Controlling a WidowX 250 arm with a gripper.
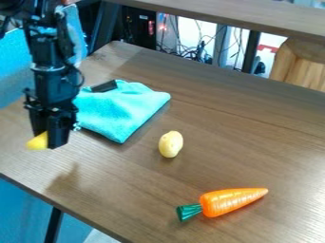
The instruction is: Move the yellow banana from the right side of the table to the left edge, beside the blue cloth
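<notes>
The black gripper point(48, 137) hangs over the left part of the table, shut on a yellow object point(39, 141) that sticks out to the left between its fingers. What the yellow object is, I cannot tell. It is held above the wood, with a shadow on the table below and to the right. Just right of the gripper lies a folded turquoise cloth point(124, 110), with a small black item point(104, 86) at its upper left edge. A pale yellow potato-like toy point(171, 144) rests near the middle. An orange toy carrot point(234, 200) with a green top lies at the lower right.
The brown wooden table point(247, 137) has its near left edge running from the left side down to the bottom. Behind its far edge are cables point(188, 47), a second wooden surface point(222, 15) and a light wooden object point(298, 64) at the upper right.
</notes>
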